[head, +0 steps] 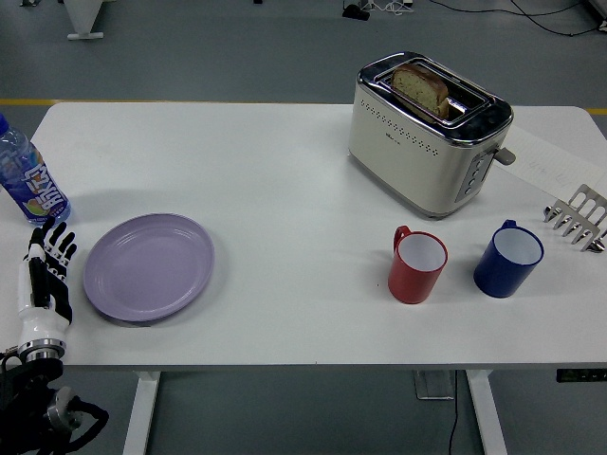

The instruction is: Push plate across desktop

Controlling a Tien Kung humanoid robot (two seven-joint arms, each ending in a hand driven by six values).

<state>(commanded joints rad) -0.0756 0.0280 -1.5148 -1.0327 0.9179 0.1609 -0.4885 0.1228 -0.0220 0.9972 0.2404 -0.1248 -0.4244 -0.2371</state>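
Nearest to us, at the table's (285, 332) front left edge, we see the left hand (47, 275) reaching up over the white surface, its black fingers (59, 241) straight and slightly spread, holding nothing. Its white wrist sits at the table's near edge, with the black arm below it in the lower left corner. The fingertips point toward the far side, and the hand lies just beside the left rim of the plate (149, 266); we cannot tell if it touches the rim.

The plate is a lilac oval dish, lying flat on the left part of the table, near the front edge. It is empty.

Further right, about level with the plate, we see a red mug (415, 266) with its handle turned to the far left, and just beside it on the right a blue mug (507, 258); both stand upright and apart from each other. At the right edge a metal toast rack (577, 219) is partly cut off by the frame.

Just beyond the hand, at the left edge, stands a water bottle (31, 186) with a blue label.

Farthest back, right of centre, sits a cream and chrome toaster (424, 139) with a slice of bread (420, 89) standing up out of its slot.
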